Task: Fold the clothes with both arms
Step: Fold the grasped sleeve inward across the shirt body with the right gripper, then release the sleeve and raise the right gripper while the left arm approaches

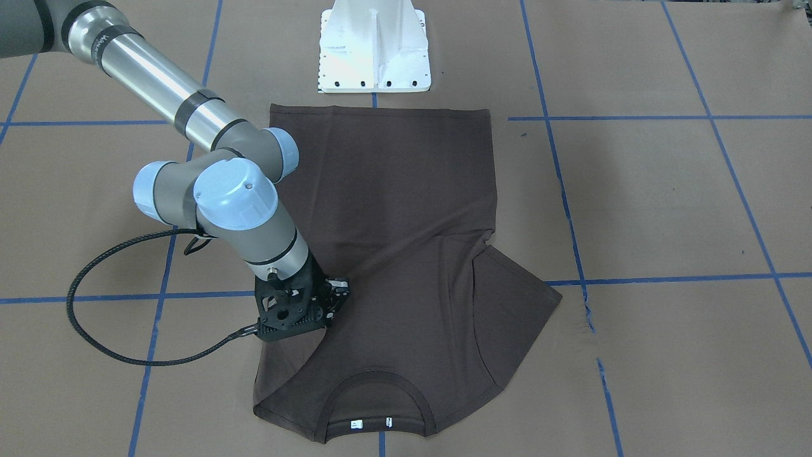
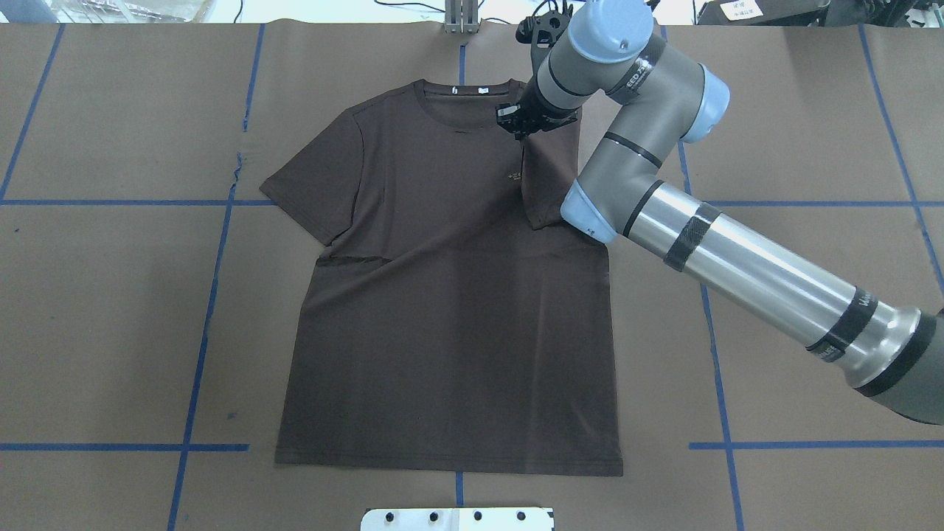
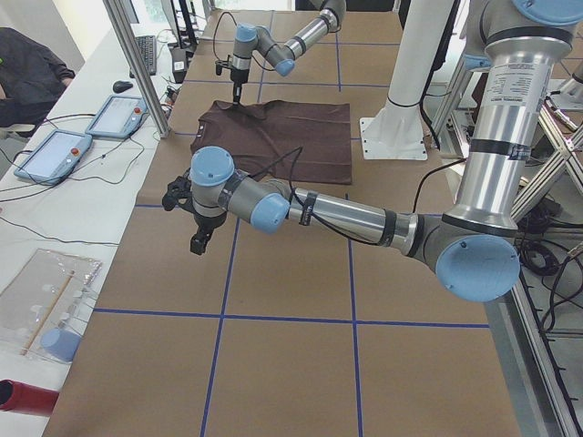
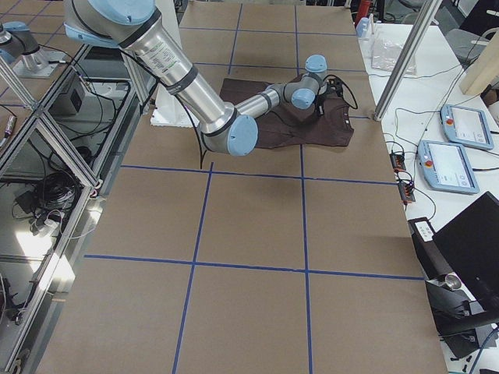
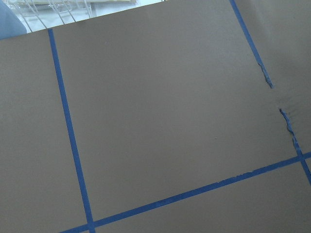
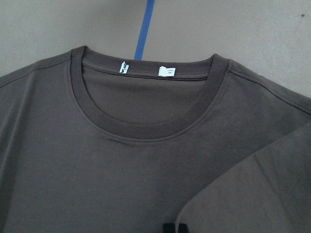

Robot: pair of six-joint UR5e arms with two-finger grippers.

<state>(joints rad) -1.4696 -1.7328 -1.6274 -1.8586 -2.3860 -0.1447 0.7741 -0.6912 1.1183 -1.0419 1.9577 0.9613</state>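
Note:
The dark brown T-shirt [image 2: 442,310] lies flat, face up, with its collar [image 6: 146,131] and white neck tags [image 6: 166,71] on the far side from the robot. Its sleeve on the robot's right [image 2: 549,177] is folded inward over the chest. The other sleeve [image 2: 313,184] lies spread out. My right gripper [image 2: 518,127] stands low at the tip of the folded sleeve, just beside the collar. In the right wrist view its fingertips [image 6: 167,228] are close together on the sleeve's edge. My left gripper [image 3: 199,244] hovers over bare table away from the shirt, and I cannot tell if it is open or shut.
The white base pedestal [image 1: 374,51] stands by the shirt's hem. Blue tape lines [image 5: 68,131] grid the brown table cover, with a torn stretch [image 5: 286,121]. Control tablets [image 3: 55,150] lie on a side bench, and a seated person [image 3: 27,68] is beyond it.

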